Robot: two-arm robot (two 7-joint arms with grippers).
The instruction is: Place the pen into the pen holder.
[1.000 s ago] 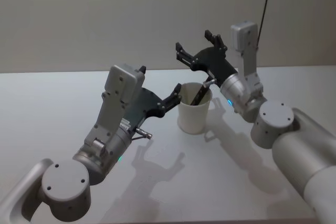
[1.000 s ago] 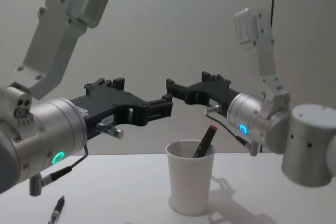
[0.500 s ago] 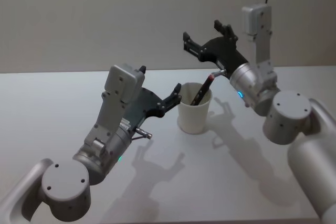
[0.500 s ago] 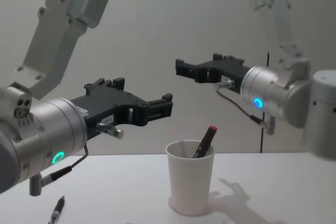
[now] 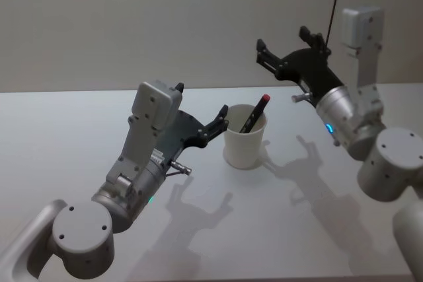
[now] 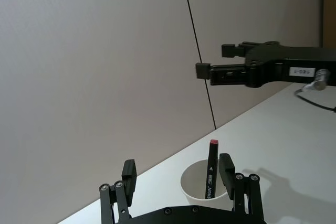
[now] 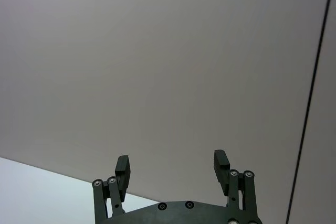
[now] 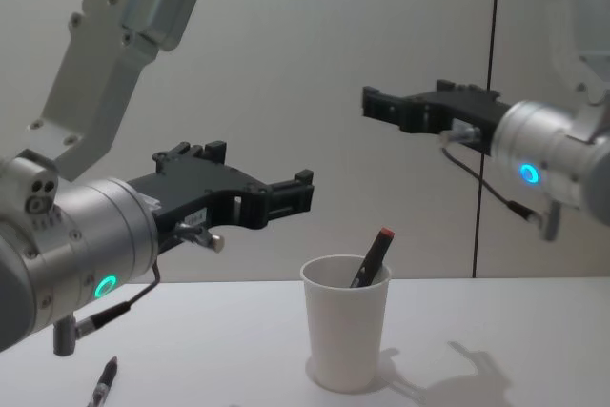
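Pen holder: a white paper cup (image 5: 244, 143) (image 8: 345, 331) stands upright near the middle of the pale tabletop (image 5: 66, 130).
Pen: a dark barrel with a red tip (image 5: 256, 111) (image 8: 374, 253) (image 6: 210, 171) stands tilted inside the pen holder. It leans toward the robot's right, its top end above the rim.
Left gripper: it hangs above rim height (image 5: 218, 122) (image 8: 300, 193), just beside the pen holder on the robot's left. Its fingers are spread wide and hold nothing. It is the nearer gripper to the cup's mouth.
Right gripper: it is raised above and to the right of the pen holder (image 5: 283, 44) (image 8: 374, 102) (image 7: 171, 162), well apart from it. Its fingers are wide and empty.
Second pen: it lies on the tabletop beneath the left arm (image 8: 103, 383).
Cable: a thin dark line (image 8: 494, 45) runs down the wall behind the right arm.
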